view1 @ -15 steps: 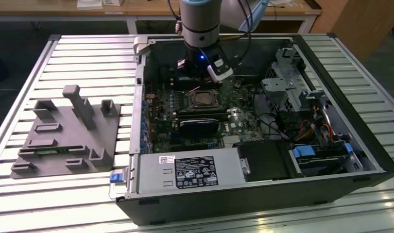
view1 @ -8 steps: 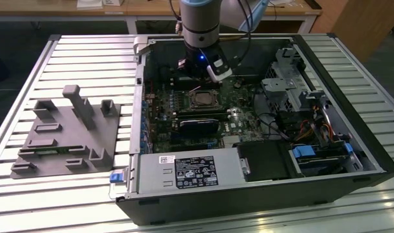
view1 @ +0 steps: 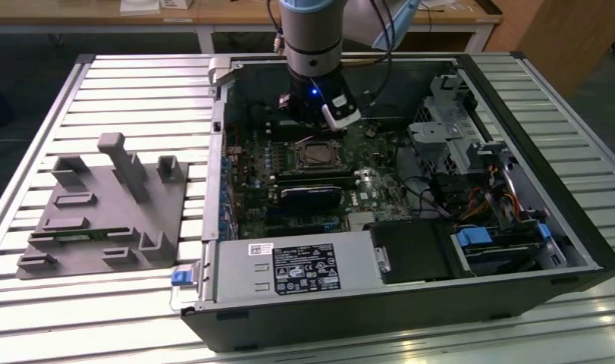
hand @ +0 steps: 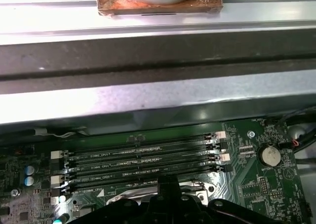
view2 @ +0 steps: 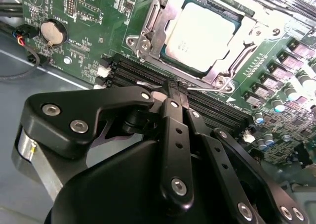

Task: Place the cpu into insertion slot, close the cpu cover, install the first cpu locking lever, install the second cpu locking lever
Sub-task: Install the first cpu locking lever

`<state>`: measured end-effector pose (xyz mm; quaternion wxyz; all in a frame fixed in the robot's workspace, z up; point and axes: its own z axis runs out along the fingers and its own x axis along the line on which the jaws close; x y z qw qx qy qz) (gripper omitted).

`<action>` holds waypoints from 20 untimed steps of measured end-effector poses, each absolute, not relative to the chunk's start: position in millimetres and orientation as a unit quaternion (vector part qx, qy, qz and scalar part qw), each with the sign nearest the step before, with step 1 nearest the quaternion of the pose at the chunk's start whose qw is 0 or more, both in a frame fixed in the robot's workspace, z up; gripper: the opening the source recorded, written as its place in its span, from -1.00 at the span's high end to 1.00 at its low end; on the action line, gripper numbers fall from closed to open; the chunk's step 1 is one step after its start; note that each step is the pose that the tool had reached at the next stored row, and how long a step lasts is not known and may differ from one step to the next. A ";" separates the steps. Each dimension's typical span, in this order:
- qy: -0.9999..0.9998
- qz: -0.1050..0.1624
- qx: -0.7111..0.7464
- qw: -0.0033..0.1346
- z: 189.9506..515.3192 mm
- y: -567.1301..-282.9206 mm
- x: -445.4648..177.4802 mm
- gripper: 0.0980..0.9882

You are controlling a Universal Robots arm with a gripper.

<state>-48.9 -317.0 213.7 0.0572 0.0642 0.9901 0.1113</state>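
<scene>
**Cpu seated and covered: you are at the lever**

You have the cpu (view2: 202, 33) lying flat in the insertion slot (view2: 139, 42) of the motherboard (view2: 84, 16). The cpu cover (view2: 157, 23) lies down around it, so the pale metal top shows through its window. These two steps look done to me.

Your gripper (view2: 177, 88) stands just beside the socket, on the side of the long black memory slots (view2: 131, 71). Its two fingers are drawn together, tip against tip. Right at the tips a thin silvery rod (view2: 207, 90) runs along the edge of the socket (I take it for one of the locking levers, but I am not sure). I cannot tell whether the tips pinch the rod or only press on it.

So I judge that the step in hand is the first locking lever. It calls for a small and exact move. The rod is thin and probably springy, so it can slip from the tips. The memory slots are very near, which leaves little room to the side. I cannot see the hook where the rod must catch.
</scene>
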 end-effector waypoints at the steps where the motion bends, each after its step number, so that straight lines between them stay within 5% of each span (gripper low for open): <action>1: 0.990 0.110 0.065 0.058 213.4 -316.9 -48.9 0.98; 20: 0.990 0.100 0.074 0.067 206.7 -306.1 -48.8 0.98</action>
